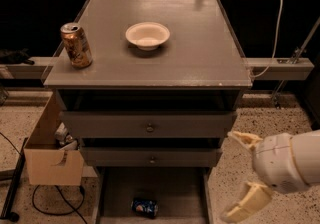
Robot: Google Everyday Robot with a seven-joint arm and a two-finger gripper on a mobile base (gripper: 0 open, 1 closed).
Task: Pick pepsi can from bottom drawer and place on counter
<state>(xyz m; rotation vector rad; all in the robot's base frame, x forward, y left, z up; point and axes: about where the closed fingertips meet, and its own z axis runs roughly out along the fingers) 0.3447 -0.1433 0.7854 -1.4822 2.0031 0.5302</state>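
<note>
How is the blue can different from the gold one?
The pepsi can lies on its side; the gold-brown can stands upright. The pepsi can is in the bottom drawer; the gold-brown can is on the counter. Both are drink cans. The gripper is open, right of the drawer.
</note>
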